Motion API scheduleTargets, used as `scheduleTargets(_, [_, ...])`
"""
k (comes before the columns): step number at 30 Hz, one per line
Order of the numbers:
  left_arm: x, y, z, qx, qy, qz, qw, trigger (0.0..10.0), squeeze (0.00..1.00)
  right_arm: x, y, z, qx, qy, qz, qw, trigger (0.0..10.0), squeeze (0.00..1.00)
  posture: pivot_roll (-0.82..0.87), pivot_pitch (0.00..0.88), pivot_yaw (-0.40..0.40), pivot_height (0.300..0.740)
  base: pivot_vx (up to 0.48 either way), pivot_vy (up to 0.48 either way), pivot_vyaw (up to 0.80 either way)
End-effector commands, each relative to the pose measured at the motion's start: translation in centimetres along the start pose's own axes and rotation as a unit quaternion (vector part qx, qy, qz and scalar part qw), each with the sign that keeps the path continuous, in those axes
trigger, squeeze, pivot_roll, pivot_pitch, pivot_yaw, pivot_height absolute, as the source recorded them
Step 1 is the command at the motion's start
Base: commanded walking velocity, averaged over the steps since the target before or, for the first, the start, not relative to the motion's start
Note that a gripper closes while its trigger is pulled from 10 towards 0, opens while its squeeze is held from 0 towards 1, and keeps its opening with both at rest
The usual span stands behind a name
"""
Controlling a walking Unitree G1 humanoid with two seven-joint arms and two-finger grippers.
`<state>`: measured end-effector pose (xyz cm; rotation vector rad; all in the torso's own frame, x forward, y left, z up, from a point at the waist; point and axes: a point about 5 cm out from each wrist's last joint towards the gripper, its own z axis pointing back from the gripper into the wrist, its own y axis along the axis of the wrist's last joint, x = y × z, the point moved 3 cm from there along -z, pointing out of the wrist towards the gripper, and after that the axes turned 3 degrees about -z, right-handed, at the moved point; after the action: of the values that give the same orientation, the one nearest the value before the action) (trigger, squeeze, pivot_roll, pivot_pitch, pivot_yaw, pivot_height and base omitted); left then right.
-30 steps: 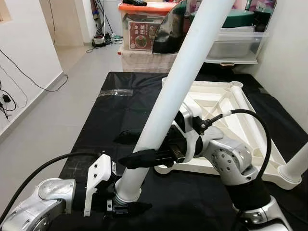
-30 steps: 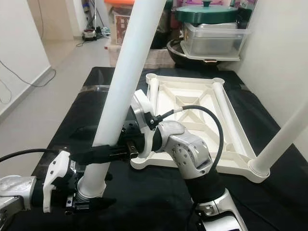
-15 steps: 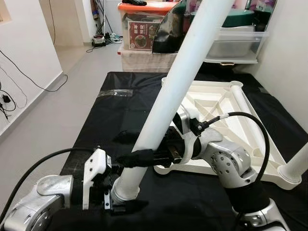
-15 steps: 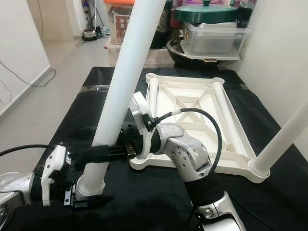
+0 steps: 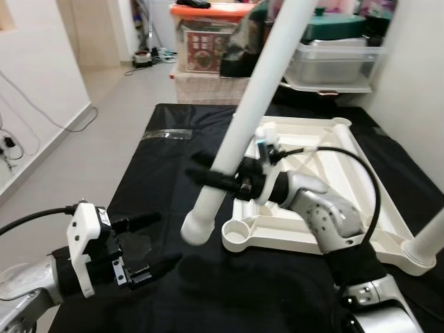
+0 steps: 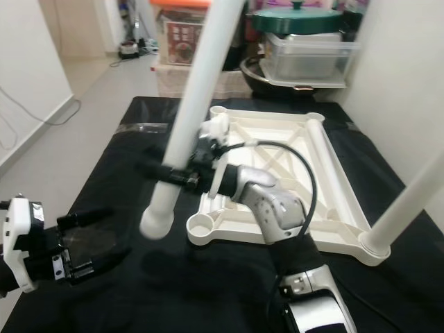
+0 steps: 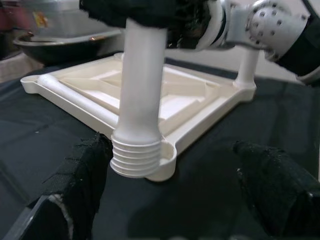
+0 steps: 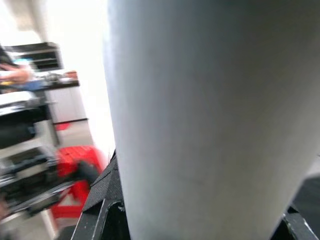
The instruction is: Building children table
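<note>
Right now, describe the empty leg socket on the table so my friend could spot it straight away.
Find the white upturned tabletop lying on the black mat. At its near corner on the robot's left sits a round open socket, beside the threaded end of the leg held by the right gripper. The near right corner already carries a leg.

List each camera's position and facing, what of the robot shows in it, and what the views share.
Left eye view: on the head, looking forward and down at the black mat; both silver arms show, the right gripper clamping the white table leg.
Right eye view: same head, same scene, with the upturned tabletop.
Left wrist view: along the open left gripper toward the leg's threaded end.
Right wrist view: pressed close against the leg.
Shared: the leg appears in all four.
</note>
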<state>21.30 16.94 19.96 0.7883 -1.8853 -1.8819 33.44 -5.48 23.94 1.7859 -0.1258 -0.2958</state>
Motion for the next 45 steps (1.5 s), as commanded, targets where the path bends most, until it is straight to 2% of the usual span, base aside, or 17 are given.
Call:
scheduleTargets(1, [-0.4, 0.0, 0.4, 0.012, 0.044, 0.003, 0.999, 10.0, 0.00, 1.6, 1.0, 0.9, 0.016, -0.047, 0.014, 0.999, 0.0, 0.00, 0.06, 0.000, -0.054, 0.740, 0.000, 0.000, 0.00])
scheduleTargets(2, [-2.5, -0.2, 1.1, 0.014, 0.132, -0.008, 0.991, 10.0, 0.00, 2.9, 1.9, 1.7, 0.031, -0.081, 0.022, 0.996, 0.0, 0.00, 0.06, 0.000, -0.054, 0.740, 0.000, 0.000, 0.00])
scheduleTargets(3, [-2.5, -0.2, 1.1, 0.014, 0.132, -0.008, 0.991, 10.0, 0.00, 2.9, 1.9, 1.7, 0.031, -0.081, 0.022, 0.996, 0.0, 0.00, 0.06, 0.000, -0.054, 0.740, 0.000, 0.000, 0.00])
scheduleTargets(6, [-4.8, -0.5, 1.6, 0.013, 0.215, -0.010, 0.977, 10.0, 0.00, 4.0, 2.8, 2.2, 0.047, -0.119, 0.033, 0.991, 0.0, 0.00, 0.06, 0.000, -0.049, 0.740, 0.000, 0.000, 0.00])
scheduleTargets(7, [-6.3, -1.5, 2.1, -0.014, 0.274, -0.013, 0.962, 10.0, 0.00, 5.0, 3.2, 2.6, 0.057, -0.162, 0.042, 0.984, 0.0, 0.00, 0.06, 0.000, -0.047, 0.740, 0.000, 0.000, 0.00])
scheduleTargets(8, [-7.6, -3.0, 2.7, -0.042, 0.335, 0.003, 0.941, 10.0, 0.00, 6.6, 3.8, 3.1, 0.082, -0.228, 0.029, 0.970, 0.0, 0.00, 0.05, 0.000, -0.043, 0.740, 0.000, 0.000, 0.00])
scheduleTargets(10, [-8.8, -5.1, 3.1, -0.084, 0.404, 0.017, 0.911, 10.0, 0.00, 8.4, 3.9, 4.0, 0.110, -0.312, 0.004, 0.944, 0.0, 0.00, 0.05, 0.000, -0.040, 0.740, 0.000, 0.000, 0.00])
scheduleTargets(11, [-8.9, -5.6, 3.1, -0.092, 0.417, 0.018, 0.904, 10.0, 0.00, 8.9, 3.7, 4.2, 0.115, -0.334, -0.002, 0.936, 0.0, 0.00, 0.05, 0.000, -0.040, 0.740, 0.000, 0.000, 0.00])
scheduleTargets(13, [-8.4, -6.6, 2.2, -0.102, 0.419, 0.044, 0.901, 10.0, 0.00, 9.0, 3.3, 4.3, 0.132, -0.351, -0.018, 0.927, 0.0, 0.00, 0.05, 0.000, -0.037, 0.740, 0.000, 0.000, 0.00])
scheduleTargets(15, [-7.5, -6.7, 1.1, -0.093, 0.398, 0.062, 0.911, 10.0, 0.00, 8.8, 3.1, 4.1, 0.142, -0.350, -0.024, 0.926, 0.0, 0.00, 0.05, 0.000, -0.033, 0.740, 0.000, 0.000, 0.00])
scheduleTargets(19, [-6.9, -6.7, 0.5, -0.089, 0.389, 0.061, 0.915, 10.0, 0.00, 8.6, 3.1, 3.9, 0.147, -0.350, -0.022, 0.925, 0.0, 0.00, 0.05, 0.000, -0.030, 0.740, 0.000, 0.000, 0.00])
scheduleTargets(23, [-6.1, -7.9, -0.4, -0.113, 0.389, 0.054, 0.913, 10.0, 0.00, 8.5, 2.5, 3.4, 0.137, -0.343, -0.019, 0.929, 0.0, 0.00, 0.04, 0.000, -0.027, 0.740, 0.000, 0.000, 0.00])
scheduleTargets(33, [-6.4, -8.3, -0.5, -0.115, 0.413, 0.050, 0.902, 10.0, 0.00, 8.6, 2.3, 3.0, 0.138, -0.353, -0.012, 0.925, 0.0, 0.00, 0.04, 0.000, -0.033, 0.740, 0.000, 0.000, 0.00])
scheduleTargets(34, [-6.3, -8.1, -0.6, -0.107, 0.415, 0.059, 0.901, 10.0, 0.00, 8.4, 2.2, 2.7, 0.136, -0.352, -0.007, 0.926, 0.0, 0.00, 0.04, 0.000, -0.034, 0.740, 0.000, 0.000, 0.00])
scheduleTargets(37, [-6.2, -8.1, -0.8, -0.105, 0.412, 0.063, 0.903, 10.0, 0.00, 8.3, 2.1, 2.5, 0.136, -0.349, -0.006, 0.927, 0.0, 0.00, 0.04, 0.000, -0.035, 0.740, 0.000, 0.000, 0.00])
scheduleTargets(42, [-6.1, -8.2, -0.9, -0.105, 0.410, 0.066, 0.904, 10.0, 0.00, 8.1, 2.0, 2.4, 0.134, -0.346, -0.005, 0.929, 0.0, 0.00, 0.04, 0.000, -0.035, 0.740, 0.000, 0.480, 0.00])
scheduleTargets(45, [-5.8, -8.4, -1.3, -0.104, 0.405, 0.065, 0.906, 10.0, 0.00, 7.3, 1.6, 1.9, 0.126, -0.329, 0.002, 0.936, 0.0, 0.00, 0.03, 0.000, -0.034, 0.740, 0.000, 0.480, 0.00])
